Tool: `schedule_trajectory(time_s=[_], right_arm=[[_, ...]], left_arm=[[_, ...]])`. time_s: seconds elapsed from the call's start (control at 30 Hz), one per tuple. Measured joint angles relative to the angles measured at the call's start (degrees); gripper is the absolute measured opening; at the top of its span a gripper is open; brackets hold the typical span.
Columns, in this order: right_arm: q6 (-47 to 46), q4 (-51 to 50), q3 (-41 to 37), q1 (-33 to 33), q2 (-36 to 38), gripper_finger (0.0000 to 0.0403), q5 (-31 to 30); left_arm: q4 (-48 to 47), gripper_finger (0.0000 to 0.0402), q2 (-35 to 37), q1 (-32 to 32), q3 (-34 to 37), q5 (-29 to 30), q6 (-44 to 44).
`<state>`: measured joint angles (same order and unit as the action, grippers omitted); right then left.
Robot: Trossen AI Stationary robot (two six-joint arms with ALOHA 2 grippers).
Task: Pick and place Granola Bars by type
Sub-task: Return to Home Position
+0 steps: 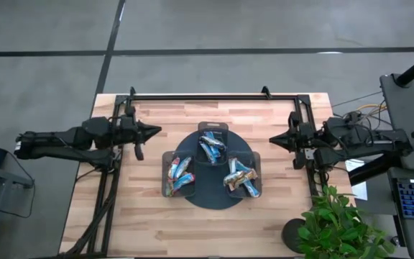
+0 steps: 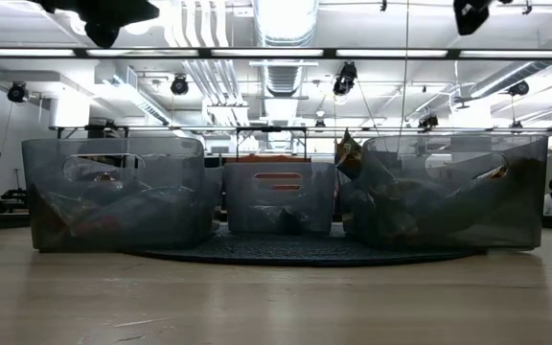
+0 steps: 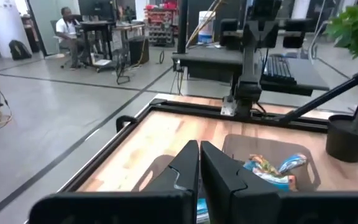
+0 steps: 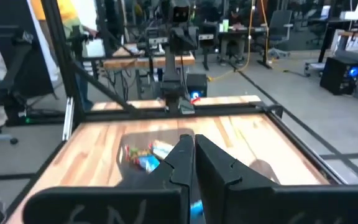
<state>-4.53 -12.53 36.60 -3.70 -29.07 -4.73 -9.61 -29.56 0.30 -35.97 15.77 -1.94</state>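
Grey concrete floor (image 1: 264, 29) surrounds the light wooden desk (image 1: 157, 223). A potted plant (image 1: 336, 223) stands at one corner. Ducts (image 2: 286, 24) and strip lights (image 2: 65, 53) cross the ceiling (image 2: 420, 34); a person (image 3: 70, 31) sits far off.

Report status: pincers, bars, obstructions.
Left pincer shut, empty, parked left. Right pincer shut, empty, parked right. Granola bars sorted in three bins. No obstruction seen.

Granola Bars (image 1: 181, 173) wear light blue and orange wrappers; tray (image 1: 210, 200) dark, table (image 1: 157, 223) pale wood.

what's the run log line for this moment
left gripper: shut, empty, at left table edge | right gripper: shut, empty, at right edge | granola bars: in three bins on round tray
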Motion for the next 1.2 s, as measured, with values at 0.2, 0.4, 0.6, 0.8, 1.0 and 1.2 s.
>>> schedule_trajectory(time_s=[0.2,0.4,0.6,0.8,1.0,1.2], right_arm=[[-2.61,-8.05,-0.35,0.00,5.24,0.0008,0.00],[1.86,-5.33,-4.54,0.00,9.47,0.0008,0.02],[1.43,7.01,-13.92,-0.02,13.11,0.0008,0.46],[5.13,16.54,-22.42,-0.02,16.02,0.0008,3.76],[2.29,17.68,-27.36,-0.02,20.42,0.0008,3.83],[2.40,17.50,-31.35,0.00,26.86,0.0008,3.26]], left_arm=[[0.82,0.0000,0.02,-0.02,0.02,0.38,0.00],[5.59,0.0000,0.02,-0.02,2.32,-0.47,2.95],[18.96,0.0000,0.04,-0.02,10.12,-2.06,4.02],[23.90,0.0000,0.35,-0.02,17.25,-4.70,4.89],[25.61,0.0000,1.43,-0.04,19.65,-7.19,5.29],[25.34,0.0000,4.06,-0.02,22.34,-7.14,5.01]])
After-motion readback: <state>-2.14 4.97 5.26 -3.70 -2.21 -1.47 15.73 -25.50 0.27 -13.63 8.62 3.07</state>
